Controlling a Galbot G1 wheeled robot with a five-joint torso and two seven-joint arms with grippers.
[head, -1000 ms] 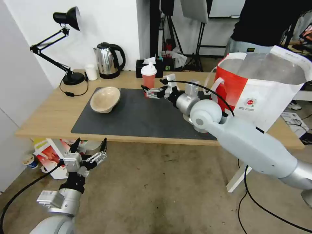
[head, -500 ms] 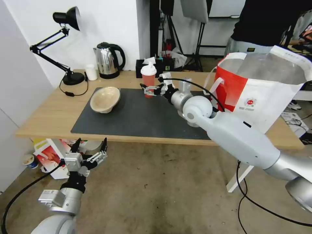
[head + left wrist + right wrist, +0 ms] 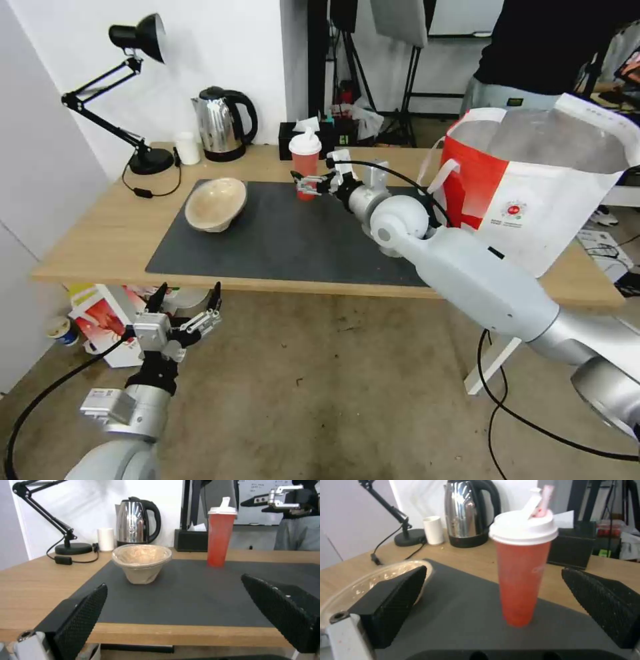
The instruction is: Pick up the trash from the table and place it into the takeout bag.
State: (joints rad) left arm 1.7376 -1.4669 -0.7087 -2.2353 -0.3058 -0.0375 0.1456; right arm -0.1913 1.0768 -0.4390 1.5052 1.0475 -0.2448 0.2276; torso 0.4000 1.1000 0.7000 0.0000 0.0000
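On the dark mat (image 3: 280, 233), far edge: red cup (image 3: 305, 164) w/ white lid, upright, straw poking out the top. R tool (image 3: 308, 186) is level w/ the cup's lower body, fingers spread, cup still ahead of the fingertips, not yet pinched; neither pad touches. R wrist view confirms: cup (image 3: 521, 572) centred ahead of the two black pads (image 3: 398, 600), clear space both sides.

Beige pulp bowl (image 3: 215, 203) on the mat's near-lamp end, upright, well apart from the cup. Same bowl in L wrist view (image 3: 142, 562).

Takeout bag (image 3: 533, 183) stands on the table (image 3: 93, 247) at the mat's other end, mouth open, foil lining visible, just beside the R arm.

L tool (image 3: 183, 313) hovers by the table's front edge, a little above table height, fingers spread, holding nothing.

Behind the mat, by the wall: kettle (image 3: 222, 123), desk lamp (image 3: 133, 87), small white cup (image 3: 187, 147), black tissue box (image 3: 293, 140) right behind the red cup.
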